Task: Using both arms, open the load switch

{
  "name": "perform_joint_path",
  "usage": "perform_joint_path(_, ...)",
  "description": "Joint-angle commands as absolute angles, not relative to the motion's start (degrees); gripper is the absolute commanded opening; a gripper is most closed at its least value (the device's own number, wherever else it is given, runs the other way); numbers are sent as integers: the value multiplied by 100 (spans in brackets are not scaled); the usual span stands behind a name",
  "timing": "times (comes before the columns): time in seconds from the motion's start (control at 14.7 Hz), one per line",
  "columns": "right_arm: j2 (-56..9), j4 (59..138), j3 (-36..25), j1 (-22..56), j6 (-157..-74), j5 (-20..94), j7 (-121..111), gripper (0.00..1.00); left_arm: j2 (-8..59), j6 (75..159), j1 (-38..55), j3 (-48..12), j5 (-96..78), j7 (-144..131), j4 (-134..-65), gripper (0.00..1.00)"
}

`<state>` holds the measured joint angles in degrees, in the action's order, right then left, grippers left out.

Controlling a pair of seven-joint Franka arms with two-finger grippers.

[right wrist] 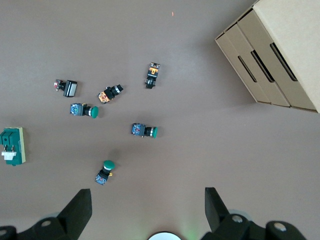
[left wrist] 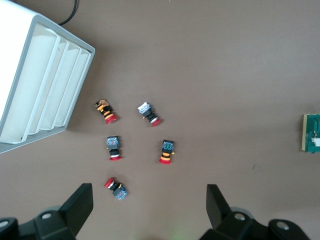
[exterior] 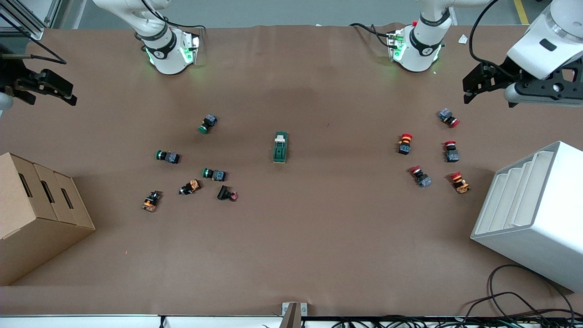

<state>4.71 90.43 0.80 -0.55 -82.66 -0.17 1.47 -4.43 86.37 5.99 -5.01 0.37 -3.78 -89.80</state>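
The load switch (exterior: 280, 147) is a dark green block with a white lever tab, lying flat at the middle of the table. It shows at the edge of the left wrist view (left wrist: 312, 132) and of the right wrist view (right wrist: 12, 146). My left gripper (exterior: 473, 87) hangs open and empty over the left arm's end of the table, with nothing between its jaws (left wrist: 149, 196). My right gripper (exterior: 61, 93) hangs open and empty over the right arm's end (right wrist: 147, 197). Both are well away from the switch.
Several red mushroom buttons (exterior: 404, 143) lie toward the left arm's end, next to a white slotted rack (exterior: 533, 214). Green push buttons (exterior: 208, 123) and other small buttons (exterior: 151, 201) lie toward the right arm's end, near a cardboard box (exterior: 32, 214). Cables (exterior: 510, 305) lie at the table's front edge.
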Motion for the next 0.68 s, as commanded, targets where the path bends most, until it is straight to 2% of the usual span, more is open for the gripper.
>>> perform_joint_path(0.0, 642, 9229, -17, -97, -8323, 70, -44, 100, -852, 8868, 537, -360, -61, -184, -9509, 100)
perform_joint_path(0.61, 642, 9229, 17, -88, -8271, 79, -35, 100, -686, 8903, 545, -352, -211, -483, -9317, 100)
